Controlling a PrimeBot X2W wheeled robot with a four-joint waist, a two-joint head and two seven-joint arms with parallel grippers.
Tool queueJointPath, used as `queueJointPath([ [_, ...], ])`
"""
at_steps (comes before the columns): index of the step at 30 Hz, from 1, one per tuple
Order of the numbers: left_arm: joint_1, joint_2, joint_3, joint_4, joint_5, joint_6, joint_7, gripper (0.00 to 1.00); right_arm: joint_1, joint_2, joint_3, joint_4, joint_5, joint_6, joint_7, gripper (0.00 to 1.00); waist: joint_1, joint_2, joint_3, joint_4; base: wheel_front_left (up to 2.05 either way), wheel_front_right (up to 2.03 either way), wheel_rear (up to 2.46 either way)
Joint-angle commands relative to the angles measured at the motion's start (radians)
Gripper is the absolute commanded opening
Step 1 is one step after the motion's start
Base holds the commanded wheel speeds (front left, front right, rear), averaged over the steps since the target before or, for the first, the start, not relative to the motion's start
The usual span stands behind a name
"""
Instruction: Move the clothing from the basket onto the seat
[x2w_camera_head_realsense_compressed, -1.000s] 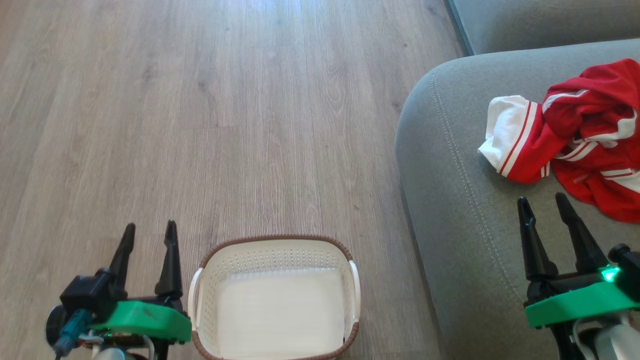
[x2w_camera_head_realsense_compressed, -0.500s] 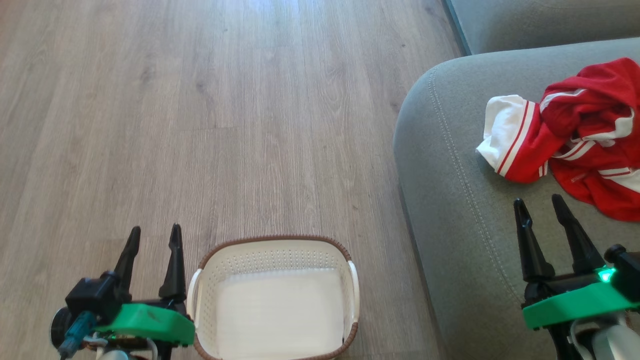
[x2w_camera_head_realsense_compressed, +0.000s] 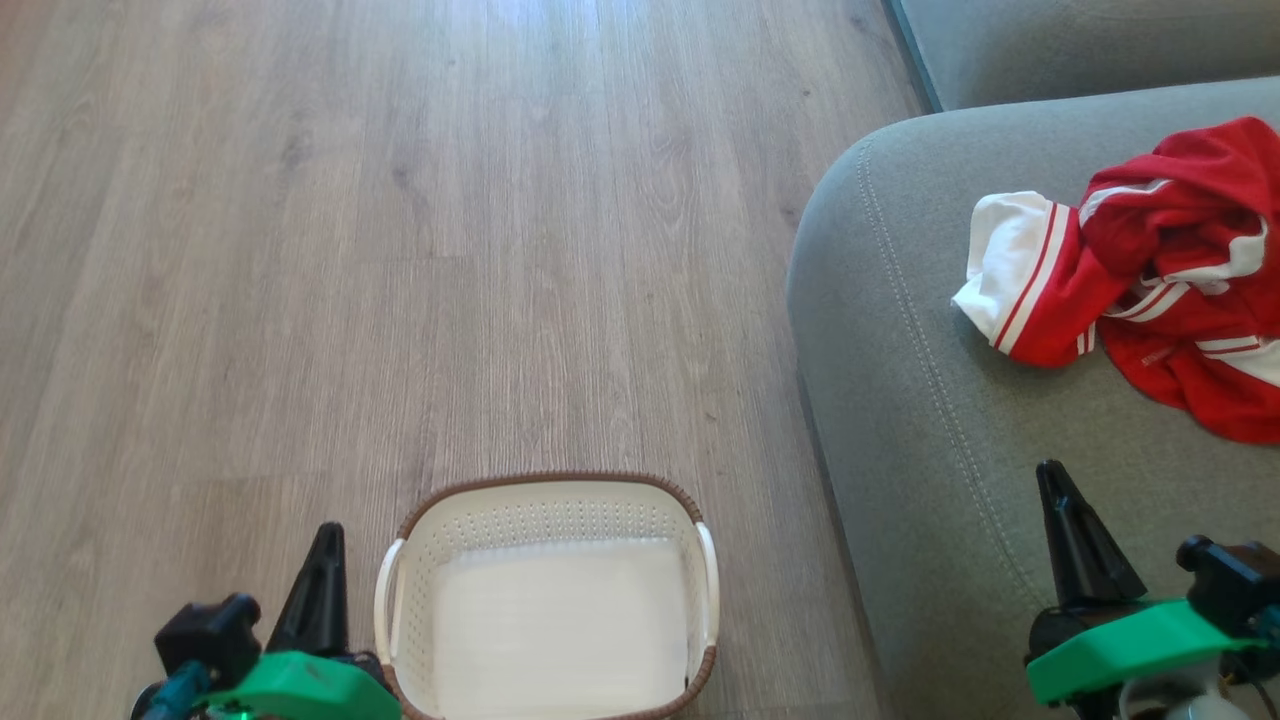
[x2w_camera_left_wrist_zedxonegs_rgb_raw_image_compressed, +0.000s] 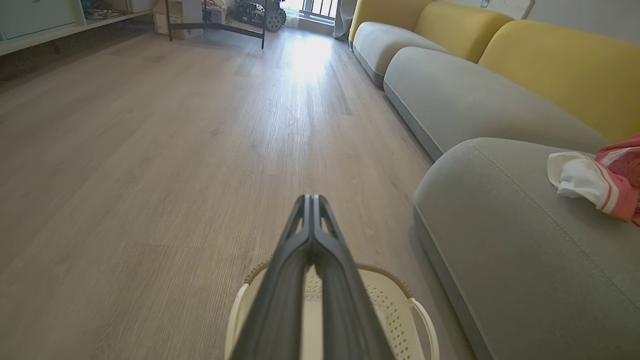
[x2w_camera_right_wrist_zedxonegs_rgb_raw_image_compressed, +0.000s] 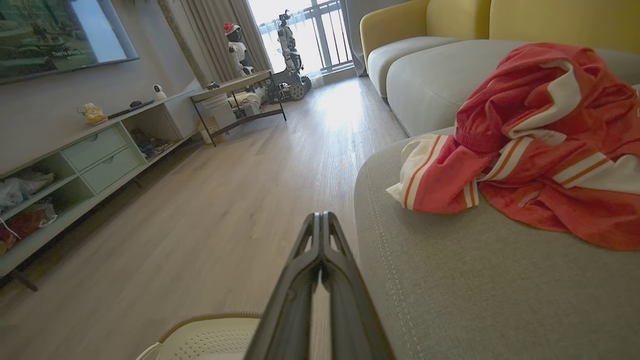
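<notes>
Clothing (x2w_camera_head_realsense_compressed: 1170, 280), bright red with white panels and red-and-white striped trim, lies in a crumpled heap on the seat (x2w_camera_head_realsense_compressed: 930, 400), ahead of my right claw (x2w_camera_head_realsense_compressed: 1048, 470) and a little to its right, clear of the fingertips and not touching them. That claw has its two dark fingers pressed together into one point with nothing pinched between them; through its wrist camera I see the closed pair rising in front of the cushion's stitched front corner, with a white sleeve-like fold of the heap as the nearest part of it, up and to the right of the tips. My left claw (x2w_camera_head_realsense_compressed: 328, 530) is likewise pressed shut and holds nothing. The basket (x2w_camera_head_realsense_compressed: 548, 480) stands on the wooden floor (x2w_camera_head_realsense_compressed: 400, 250) just to the right of the left claw, between the two claws and nearer the left one. Its brown braided rim, white handles, perforated walls and flat pale bottom are all in plain sight from the head camera. In the left wrist camera the closed fingers lie across the basket's far rim, and the seat with the red heap is off to the right of them. Beyond both claws the grey-green sofa runs on in further cushions with yellow backrests (x2w_camera_left_wrist_zedxonegs_rgb_raw_image_compressed: 550, 65). Well to the left of the right claw, a low shelf unit (x2w_camera_right_wrist_zedxonegs_rgb_raw_image_compressed: 90, 155) lines the wall under a television (x2w_camera_right_wrist_zedxonegs_rgb_raw_image_compressed: 60, 30).
</notes>
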Motion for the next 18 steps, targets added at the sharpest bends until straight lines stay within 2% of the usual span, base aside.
queueJointPath([
  [1, -0.037, 0.006, 0.016, -0.032, -0.019, -0.007, 0.004, 0.00, -0.034, -0.007, -0.009, -0.029, 0.020, 0.000, 0.005, 0.00, 0.0000, 0.0000, 0.000, 0.000, 0.00, 0.00, 0.00],
  [18, -0.061, -0.007, 0.053, -0.024, -0.207, -0.029, 0.055, 0.00, -0.060, 0.011, -0.025, -0.008, 0.199, 0.000, 0.052, 0.00, 0.0000, 0.0000, 0.000, 0.006, 0.00, 0.00, 0.00],
])
